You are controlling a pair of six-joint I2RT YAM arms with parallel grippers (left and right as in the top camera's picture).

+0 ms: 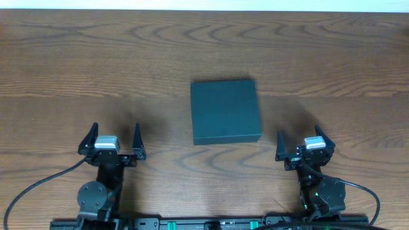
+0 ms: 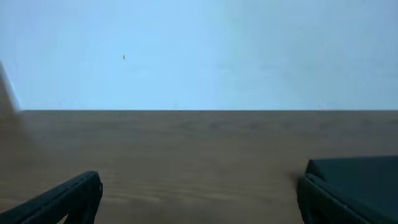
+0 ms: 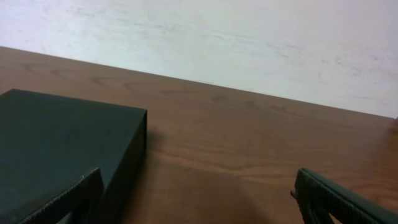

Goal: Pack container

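Note:
The container [image 1: 225,111], a dark teal-green square box with its lid down, lies in the middle of the wooden table [image 1: 96,64]. My left gripper [image 1: 113,142] stands open near the front edge, to the left of the box and apart from it. My right gripper [image 1: 305,145] is open too, just off the box's front right corner. In the left wrist view the container [image 2: 367,177] shows at the right edge, past the open left gripper [image 2: 199,199]. The right wrist view has the container [image 3: 56,143] at the left, beside the empty right gripper [image 3: 196,199].
Bare wood grain surrounds the box on all sides. A pale wall [image 3: 249,37] rises behind the table's far edge. Black cables [image 1: 38,185] trail from both arm bases along the front.

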